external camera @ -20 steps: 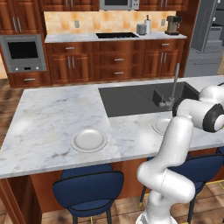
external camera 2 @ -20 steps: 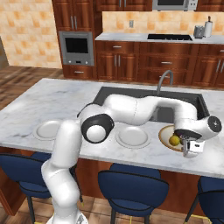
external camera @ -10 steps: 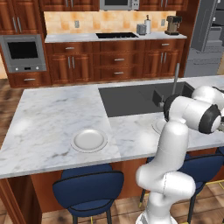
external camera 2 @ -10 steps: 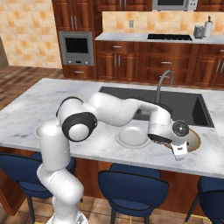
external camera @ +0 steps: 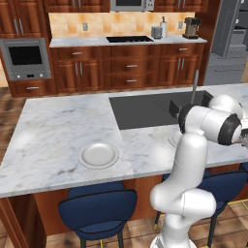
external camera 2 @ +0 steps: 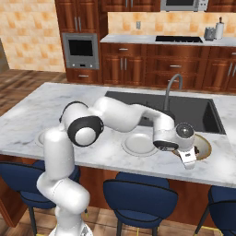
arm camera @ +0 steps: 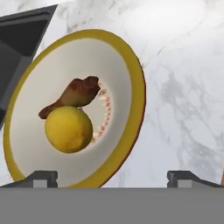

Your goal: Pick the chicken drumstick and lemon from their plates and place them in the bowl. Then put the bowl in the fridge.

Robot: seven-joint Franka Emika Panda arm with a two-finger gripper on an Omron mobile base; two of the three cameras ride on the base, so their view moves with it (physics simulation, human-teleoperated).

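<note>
So the bowl (arm camera: 127, 74) sits on the marble counter (arm camera: 183, 87) right by the corner of the dark sink (arm camera: 22, 30), and both the lemon (arm camera: 68, 129) and the chicken drumstick (arm camera: 74, 95) are inside it — the lemon is snug against the drumstick, which lies just behind it in the hand view with its thin bone end pointing toward the sink side. The gripper (arm camera: 111, 177) hovers over the near edge of the bowl with its jaws spread wide, one finger tip on each side of the bottom of the hand view, nothing between them. In the right base view the gripper (external camera 2: 189, 161) hangs at the counter's front edge, and the bowl (external camera 2: 205, 146) peeks out from behind the hand, next to the sink (external camera 2: 184, 108). One white plate (external camera 2: 138, 144) sits bare just beside the bowl, toward the arm's base — the other plate (external camera: 99, 155) is well apart on the far left stretch of the counter in the left base view. The fridge (external camera: 227, 43) stands in the back right corner of that view, past the wooden cabinets (external camera: 121, 68).
</note>
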